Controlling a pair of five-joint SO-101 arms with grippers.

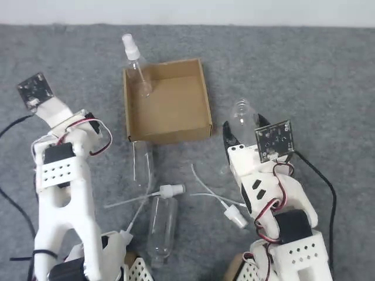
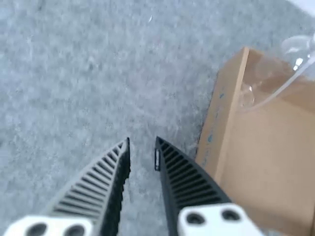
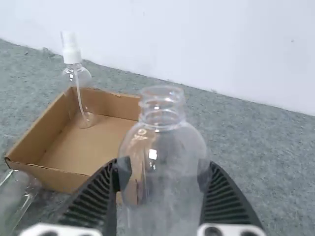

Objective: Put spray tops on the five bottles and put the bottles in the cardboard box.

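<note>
My right gripper (image 1: 245,126) is shut on a clear uncapped bottle (image 3: 162,162), held upright just right of the cardboard box (image 1: 199,93); in the high view that bottle (image 1: 242,110) shows its open neck. One bottle with a spray top (image 1: 136,64) stands in the box's far left corner, also seen as the capped bottle (image 3: 74,73). An uncapped bottle (image 1: 142,161) lies by the box's front wall and another bottle (image 1: 162,225) lies nearer the arms. Loose spray tops (image 1: 171,189) (image 1: 235,216) lie on the carpet. My left gripper (image 2: 142,142) hangs narrowly open over bare carpet left of the box (image 2: 221,128).
Grey carpet covers the table. Thin dip tubes (image 1: 126,202) trail from the loose spray tops between the two arms. A third white spray top (image 1: 125,235) lies against the left arm's base. A white wall runs behind the box.
</note>
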